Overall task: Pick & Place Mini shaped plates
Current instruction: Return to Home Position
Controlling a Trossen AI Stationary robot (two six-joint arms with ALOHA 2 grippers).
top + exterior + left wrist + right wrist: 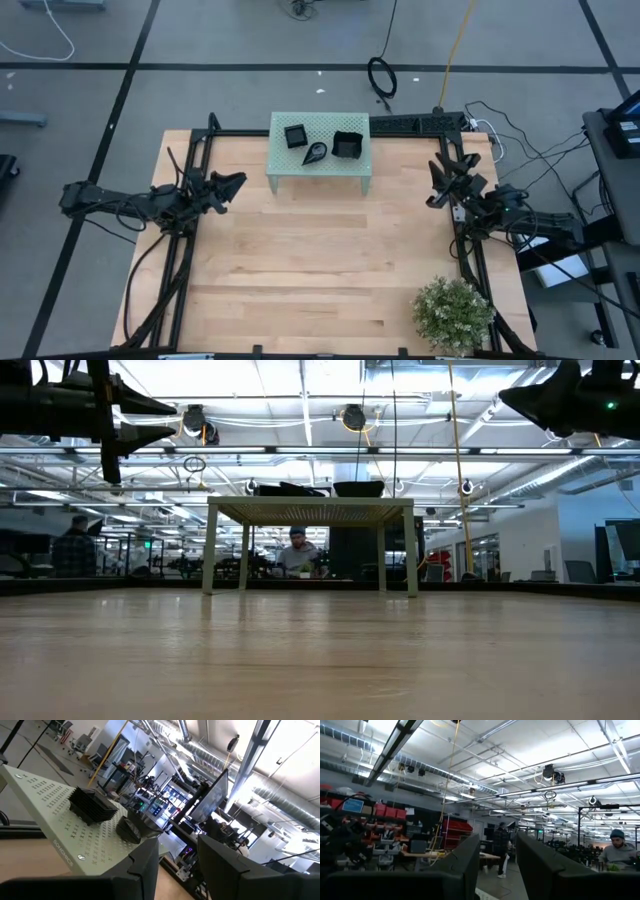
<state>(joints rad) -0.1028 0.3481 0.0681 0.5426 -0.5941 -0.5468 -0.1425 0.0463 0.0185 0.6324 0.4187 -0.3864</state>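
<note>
The big wooden table (pixel 300 270) is holding a pale green stand (pixel 285 160) at its far edge, and a bushy plant (pixel 455 312) is sitting at the near right corner. The left gripper (pixel 233 184) is hanging over the table's left side and the right gripper (pixel 438 182) over its right side, both with fingers spread and gripping nothing. The mini shaped plates (pixel 92 805) are resting on top of the stand: a ridged pile (pixel 295 135), a drop-shaped one (pixel 315 152) and a bigger one (pixel 348 145).
</note>
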